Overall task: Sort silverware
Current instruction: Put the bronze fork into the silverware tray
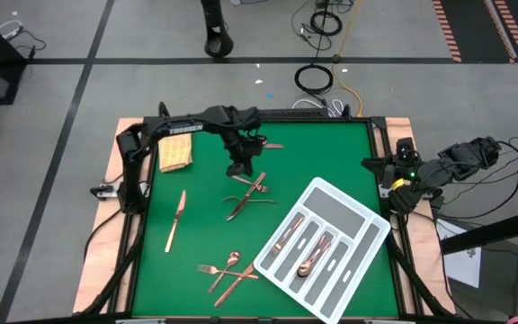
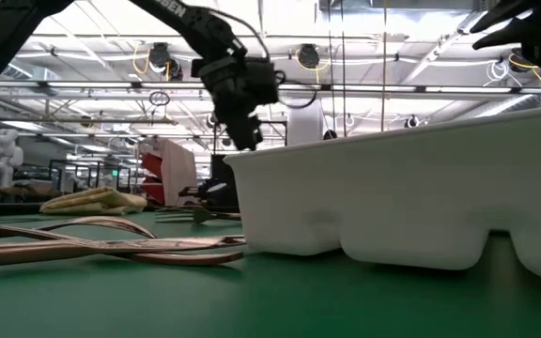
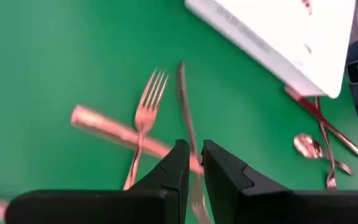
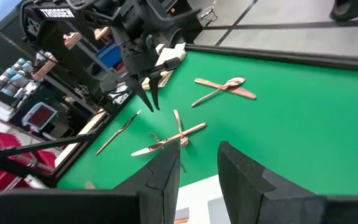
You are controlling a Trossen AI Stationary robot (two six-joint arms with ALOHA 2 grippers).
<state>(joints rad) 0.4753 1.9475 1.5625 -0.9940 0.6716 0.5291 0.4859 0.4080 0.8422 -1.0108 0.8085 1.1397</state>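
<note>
Already several pieces are lying in the tray (image 1: 364,236), while the left tool (image 1: 238,167), narrowly parted and empty, is hovering over the crossed cutlery (image 1: 249,195) near 12 o'clock on the counter (image 1: 331,153).

A grey concrete floor (image 1: 151,36) crossed by dark tape lines surrounds the table. Coiled black cables (image 1: 313,78) lie there. Bright ceiling lights (image 2: 83,103) hang over red cabinets (image 2: 162,169).

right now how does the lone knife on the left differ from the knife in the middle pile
The lone knife lies by itself on the green mat, touching nothing; the pile knife is crossed by a fork. The left gripper hovers beside the pile knife, while no gripper is near the lone knife. Both are copper-coloured.
</note>
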